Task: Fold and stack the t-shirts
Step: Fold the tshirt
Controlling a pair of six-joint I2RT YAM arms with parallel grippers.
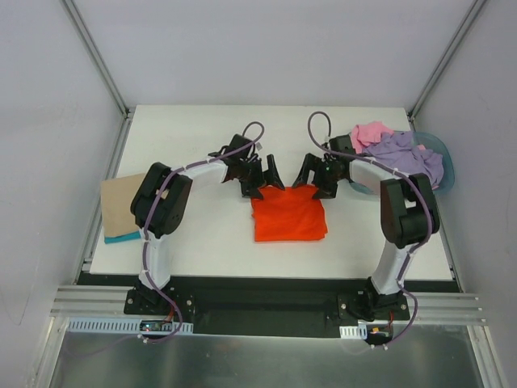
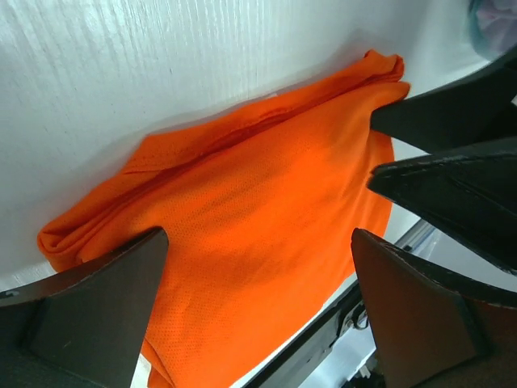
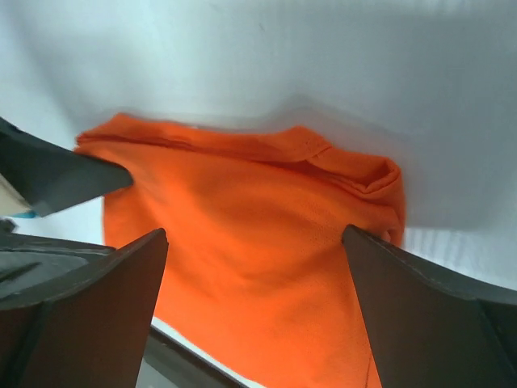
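Note:
The orange t-shirt [image 1: 288,214] lies folded into a rough square on the white table, in the middle. My left gripper [image 1: 262,179] is open and empty just above its far left corner. My right gripper [image 1: 313,179] is open and empty just above its far right corner. In the left wrist view the orange t-shirt [image 2: 258,202] fills the gap between the open fingers [image 2: 113,299]. The right wrist view shows the same shirt [image 3: 258,210] between its open fingers [image 3: 420,307]. The lilac t-shirt [image 1: 405,155] and the pink t-shirt [image 1: 370,133] lie crumpled in the basin.
The blue-grey basin [image 1: 446,166] stands at the table's far right. A folded tan cloth [image 1: 123,204] with a teal piece [image 1: 121,238] under it lies at the left edge. The two grippers are close together, tips facing each other.

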